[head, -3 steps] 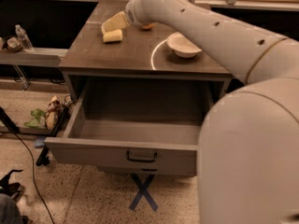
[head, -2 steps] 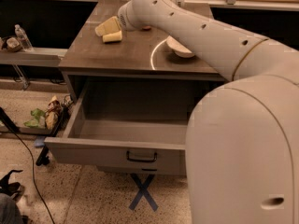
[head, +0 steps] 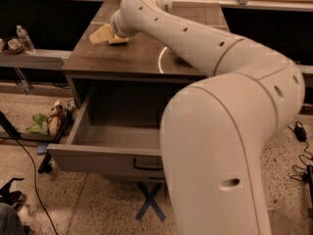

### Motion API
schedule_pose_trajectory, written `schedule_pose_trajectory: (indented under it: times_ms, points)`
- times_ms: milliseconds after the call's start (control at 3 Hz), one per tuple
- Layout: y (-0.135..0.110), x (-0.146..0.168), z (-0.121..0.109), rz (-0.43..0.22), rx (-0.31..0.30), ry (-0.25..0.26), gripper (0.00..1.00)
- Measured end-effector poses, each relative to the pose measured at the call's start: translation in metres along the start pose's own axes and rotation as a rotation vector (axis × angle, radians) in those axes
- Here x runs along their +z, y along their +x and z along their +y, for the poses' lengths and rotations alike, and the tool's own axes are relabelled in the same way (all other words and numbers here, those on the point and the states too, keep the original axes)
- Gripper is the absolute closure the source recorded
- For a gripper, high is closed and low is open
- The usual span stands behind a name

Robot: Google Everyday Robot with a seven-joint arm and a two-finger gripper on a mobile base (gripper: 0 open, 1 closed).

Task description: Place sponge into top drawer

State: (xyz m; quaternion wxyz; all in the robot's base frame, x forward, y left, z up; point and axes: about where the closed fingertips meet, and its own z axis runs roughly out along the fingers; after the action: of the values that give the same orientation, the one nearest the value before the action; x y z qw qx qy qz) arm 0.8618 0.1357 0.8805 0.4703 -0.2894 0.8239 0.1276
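The sponge (head: 120, 40) is a pale yellow block lying on the cabinet top (head: 137, 58) near its back left; only part of it shows under my wrist. My gripper (head: 101, 35) is at the sponge's left side, low over the cabinet top, at the end of my white arm (head: 205, 48), which reaches in from the lower right. The top drawer (head: 93, 158) is pulled open below the cabinet top. Its grey inside (head: 115, 136) holds nothing that I can see, and its dark handle (head: 146, 165) is partly behind my arm.
My arm hides the right half of the cabinet and drawer. A water bottle (head: 25, 38) stands on a low shelf at the left. Litter (head: 49, 121) and a black cable (head: 24, 175) lie on the floor at the left. A blue tape cross (head: 149, 199) marks the floor before the drawer.
My arm has swung left and the gripper has moved left and down to the sponge's side. The arm now covers the white bowl and more of the drawer.
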Motion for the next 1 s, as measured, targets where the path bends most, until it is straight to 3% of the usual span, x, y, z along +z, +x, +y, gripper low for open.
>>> schedule_pose_trajectory:
  times_ms: [333,667,1000]
  points:
    - [0.003,0.023,-0.003,0.012,0.000,0.012,0.00]
    - [0.008,0.041,-0.010,0.023,0.003,0.024,0.17]
    - [0.014,0.051,-0.012,0.036,-0.005,0.024,0.48]
